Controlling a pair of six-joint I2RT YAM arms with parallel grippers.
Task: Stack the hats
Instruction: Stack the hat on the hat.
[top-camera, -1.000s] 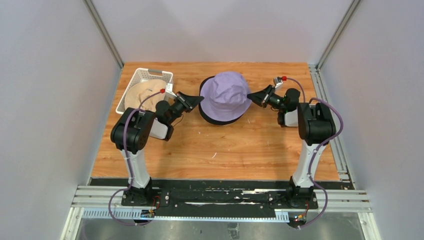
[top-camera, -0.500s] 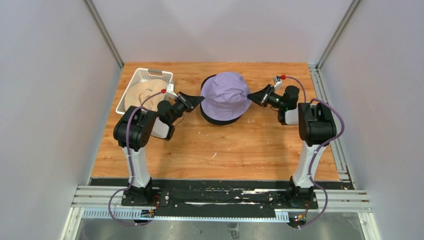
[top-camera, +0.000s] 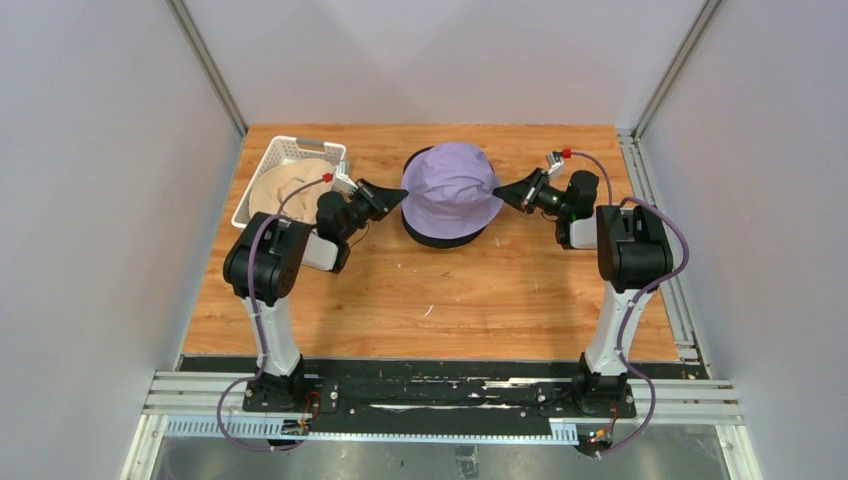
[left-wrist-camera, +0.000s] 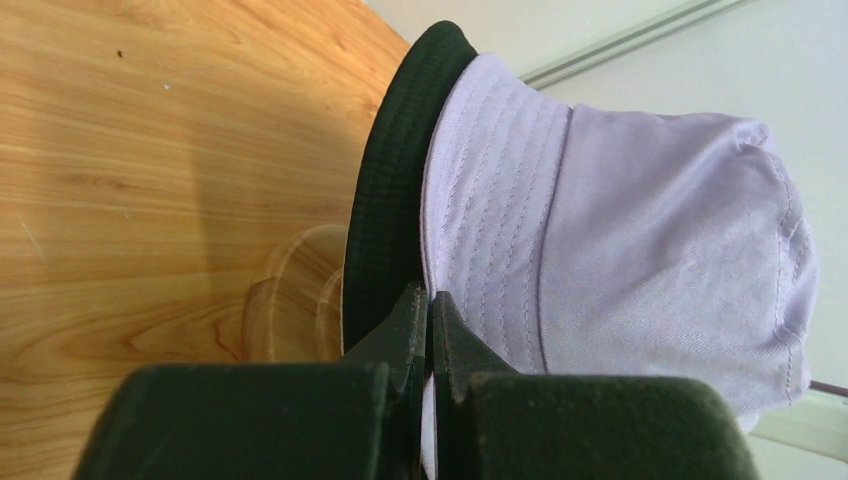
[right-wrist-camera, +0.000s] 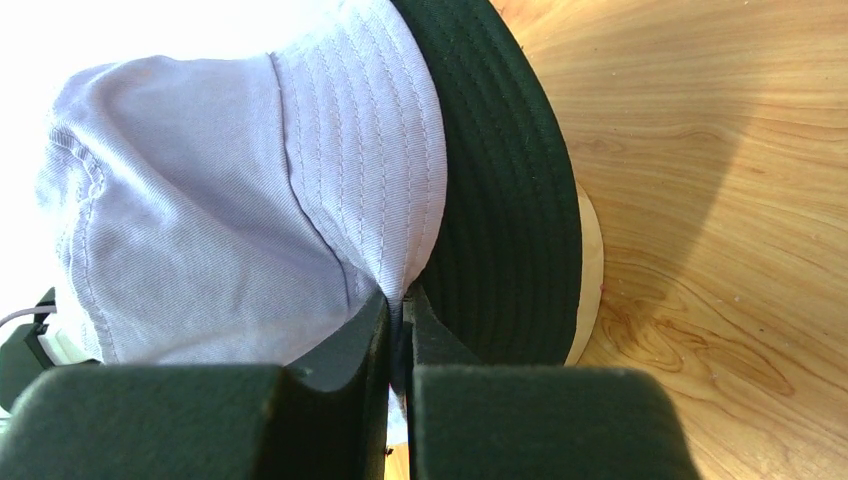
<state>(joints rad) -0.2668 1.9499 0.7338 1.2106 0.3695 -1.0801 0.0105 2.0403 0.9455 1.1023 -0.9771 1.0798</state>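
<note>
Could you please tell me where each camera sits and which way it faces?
Top external: fixed above and behind the bases, looking down on the table and lavender hat; both arms show.
Left wrist: on the left arm, looking along its shut jaws pinching the lavender hat's brim, black hat beneath; only those jaws show.
Right wrist: mirrored on the right arm, jaws pinching the opposite brim.
Shared: all see the lavender hat; both wrist views also the black hat and wooden stand.

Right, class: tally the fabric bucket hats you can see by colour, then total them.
Lavender fabric bucket hat: 1
Black fabric bucket hat, brim showing beneath: 1
Beige fabric bucket hat, in white plastic lattice basket: 1
Total visible: 3
</note>
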